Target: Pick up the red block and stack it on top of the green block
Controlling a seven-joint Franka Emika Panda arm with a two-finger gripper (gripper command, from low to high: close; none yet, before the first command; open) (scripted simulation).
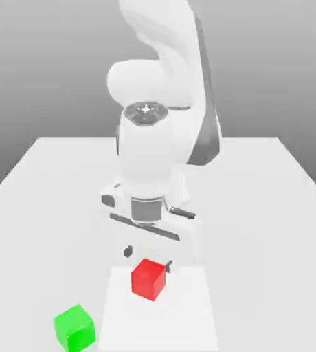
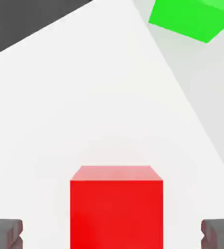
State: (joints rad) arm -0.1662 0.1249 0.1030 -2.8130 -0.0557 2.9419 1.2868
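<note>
Here, open gripper (image 2: 112, 234), red block (image 2: 116, 214) between fingers (image 2: 221, 233); white panel (image 2: 104, 107) beneath

Green block (image 1: 75, 328) left of red block (image 1: 148, 279)

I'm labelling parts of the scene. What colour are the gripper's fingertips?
Dark grey, clearest in the hand view.
</note>
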